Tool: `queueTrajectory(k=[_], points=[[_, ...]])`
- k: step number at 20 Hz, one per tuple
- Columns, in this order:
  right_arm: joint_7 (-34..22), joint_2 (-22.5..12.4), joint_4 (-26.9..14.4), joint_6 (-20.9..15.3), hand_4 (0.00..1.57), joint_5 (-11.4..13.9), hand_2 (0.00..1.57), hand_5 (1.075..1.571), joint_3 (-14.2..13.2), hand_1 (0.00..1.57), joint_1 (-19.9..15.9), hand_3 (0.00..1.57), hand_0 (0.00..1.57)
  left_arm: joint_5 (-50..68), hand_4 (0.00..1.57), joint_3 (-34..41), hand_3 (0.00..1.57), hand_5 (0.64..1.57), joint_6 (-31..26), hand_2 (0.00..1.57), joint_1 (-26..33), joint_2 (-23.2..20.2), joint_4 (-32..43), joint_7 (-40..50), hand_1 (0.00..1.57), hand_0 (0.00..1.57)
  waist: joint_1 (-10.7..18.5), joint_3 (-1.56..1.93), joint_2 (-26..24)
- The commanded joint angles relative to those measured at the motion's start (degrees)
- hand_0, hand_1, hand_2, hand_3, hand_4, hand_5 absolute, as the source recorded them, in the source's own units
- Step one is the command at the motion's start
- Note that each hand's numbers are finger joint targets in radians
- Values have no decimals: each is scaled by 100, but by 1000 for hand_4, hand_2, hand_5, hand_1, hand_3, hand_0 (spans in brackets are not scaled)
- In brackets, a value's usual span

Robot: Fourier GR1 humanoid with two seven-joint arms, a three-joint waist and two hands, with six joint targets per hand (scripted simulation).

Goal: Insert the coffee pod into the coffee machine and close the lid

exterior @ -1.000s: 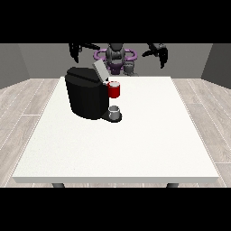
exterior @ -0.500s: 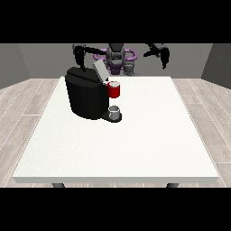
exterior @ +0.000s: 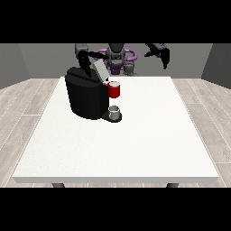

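Hand at view's left (exterior: 84, 65) above coffee machine (exterior: 85, 94) (lid (exterior: 101, 71) raised).

Coffee machine (exterior: 85, 97), with raised lid (exterior: 100, 71) and a red thing at the machine (exterior: 114, 90), blocks the counter's (exterior: 135, 144) far-left area; right and near portions lie open for passage.

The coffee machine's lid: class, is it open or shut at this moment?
Open. The grey lid stands tilted up above the black coffee machine, raised off its top, beside the robot hand at the view's left.
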State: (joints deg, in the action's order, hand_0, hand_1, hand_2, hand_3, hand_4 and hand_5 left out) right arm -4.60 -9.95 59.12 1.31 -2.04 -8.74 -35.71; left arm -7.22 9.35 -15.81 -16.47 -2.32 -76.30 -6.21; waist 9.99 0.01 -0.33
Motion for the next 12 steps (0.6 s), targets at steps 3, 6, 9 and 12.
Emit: queueTrajectory(k=[3, 6, 9, 12], points=[[251, 141, -165, -45, 0, 100, 0, 1571, 132, 0, -31, 0, 0, -82, 309, -237, 0, 1571, 161, 0, 716, 102, -511, -162, 0, 0, 35, 0, 1], [347, 42, -335, -3, 129, 64, 0, 1571, 49, 0, -398, 0, 0, 133, 312, -3, 0, 1571, 62, 0, 326, -243, -612, 105, 0, 0, 8, 0, 298], [138, -38, -239, 67, 127, 129, 0, 1571, 147, 0, -668, 0, 0, 212, 347, 119, 0, 1571, 31, 0, 230, -380, -413, 132, 0, 0, -127, -1, 350], [167, -55, -343, 103, 161, 263, 0, 1571, 265, 0, -887, 0, 0, -22, 346, -154, 0, 1571, 205, 0, 219, -190, -548, 283, 0, 0, 67, 0, 438]])
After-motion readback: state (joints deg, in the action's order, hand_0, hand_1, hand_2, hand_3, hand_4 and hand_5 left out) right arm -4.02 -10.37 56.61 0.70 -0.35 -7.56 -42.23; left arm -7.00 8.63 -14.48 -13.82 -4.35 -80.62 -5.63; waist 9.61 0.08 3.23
